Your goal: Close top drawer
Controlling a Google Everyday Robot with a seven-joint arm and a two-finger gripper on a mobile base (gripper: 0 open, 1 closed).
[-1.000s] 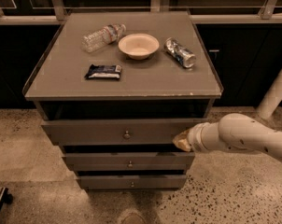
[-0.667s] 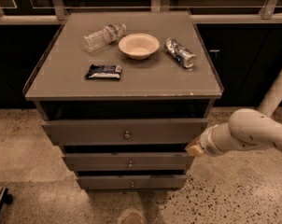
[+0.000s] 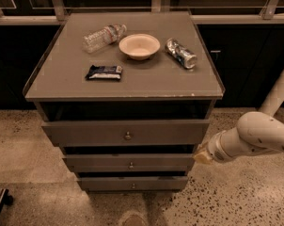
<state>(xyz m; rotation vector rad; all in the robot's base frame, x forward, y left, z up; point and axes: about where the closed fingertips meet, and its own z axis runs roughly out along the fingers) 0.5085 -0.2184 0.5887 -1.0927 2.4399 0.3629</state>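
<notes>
Matt grey-brown wooden top drawer [image 3: 85, 133], small metal knob [image 3: 128, 135], smooth pale pincer [image 3: 201, 155] below the drawer's right corner

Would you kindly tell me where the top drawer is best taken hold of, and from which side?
Take the round knob at the centre of the top drawer, coming straight from the front: the face is flat, so the knob is the only protruding part, and a central push should keep it square. The gripper sits low to the drawer's right.

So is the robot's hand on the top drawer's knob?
No, the hand hangs off the lower right corner of the top drawer, far from its knob.
</notes>
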